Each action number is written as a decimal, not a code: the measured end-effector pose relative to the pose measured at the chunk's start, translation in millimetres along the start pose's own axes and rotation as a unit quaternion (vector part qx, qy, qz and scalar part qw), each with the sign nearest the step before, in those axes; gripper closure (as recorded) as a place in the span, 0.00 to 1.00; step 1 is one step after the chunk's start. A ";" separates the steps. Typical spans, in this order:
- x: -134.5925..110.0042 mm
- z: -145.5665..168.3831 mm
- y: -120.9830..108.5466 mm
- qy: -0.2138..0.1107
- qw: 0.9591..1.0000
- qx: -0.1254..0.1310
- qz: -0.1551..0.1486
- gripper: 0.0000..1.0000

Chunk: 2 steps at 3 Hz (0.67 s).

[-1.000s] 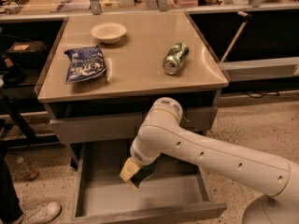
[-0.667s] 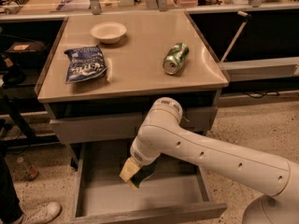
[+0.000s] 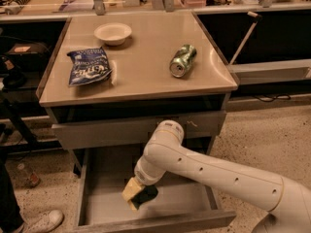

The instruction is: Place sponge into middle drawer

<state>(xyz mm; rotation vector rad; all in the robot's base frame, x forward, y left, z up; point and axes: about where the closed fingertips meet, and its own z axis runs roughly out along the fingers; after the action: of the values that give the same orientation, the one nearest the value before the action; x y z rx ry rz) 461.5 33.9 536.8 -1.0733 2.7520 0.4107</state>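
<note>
- Middle drawer (image 3: 192, 199): pulled out from the base of the cabinet, with grey floor, low side walls and front rim in view.
- Gripper (image 3: 141, 195): at the end of the white arm, which reaches down into the middle drawer over its left-centre floor. It is clenched on the sponge, which shows below the wrist.
- Sponge (image 3: 131, 190): held tilted inside the middle drawer, pale yellow base facing left and dark side towards the gripper. Whether it touches the floor cannot be told.
- Upper drawer front (image 3: 112, 131): closed, directly above the middle drawer.
- Cabinet top (image 3: 146, 76): above the middle drawer. It carries a white bowl (image 3: 112, 33) at the back left, a blue snack bag (image 3: 88, 66) at the left and a crushed green can (image 3: 182, 60) lying at the right.
</note>
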 end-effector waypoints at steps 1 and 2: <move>-1.6 32.7 -2.3 0.011 0.999 -0.019 0.023 1.00; -1.4 33.7 -2.7 0.011 0.999 -0.019 0.024 1.00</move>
<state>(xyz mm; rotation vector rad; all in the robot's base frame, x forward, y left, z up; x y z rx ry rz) 465.9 43.4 504.6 -1.0276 2.8062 0.4629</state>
